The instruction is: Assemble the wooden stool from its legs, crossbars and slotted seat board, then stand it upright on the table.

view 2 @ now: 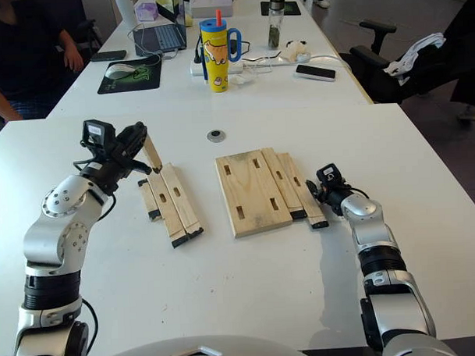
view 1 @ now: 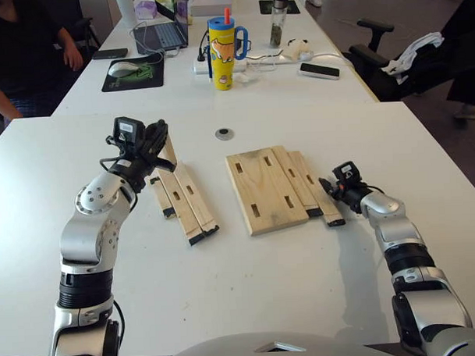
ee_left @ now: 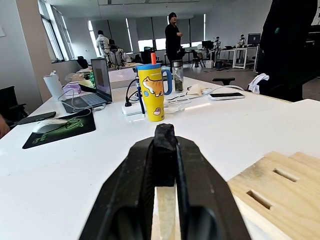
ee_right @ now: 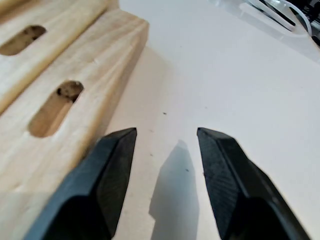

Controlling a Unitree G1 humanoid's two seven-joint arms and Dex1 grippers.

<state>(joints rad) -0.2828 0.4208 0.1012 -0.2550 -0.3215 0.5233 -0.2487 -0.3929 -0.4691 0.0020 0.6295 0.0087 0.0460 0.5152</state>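
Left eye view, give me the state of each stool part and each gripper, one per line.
Left gripper: shut on a wooden piece, held tilted.
Right gripper: open, empty, low over the table.
Seat board: flat on the table, unassembled.
Pieces by the seat board: lying flat, loose.
Pieces near the left gripper: lying flat, loose.

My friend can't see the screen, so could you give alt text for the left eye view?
The robot's left gripper is shut on a wooden piece, tilted above three wooden bars lying on a white table. Its right gripper, open, sits beside two more bars next to the slotted seat board.
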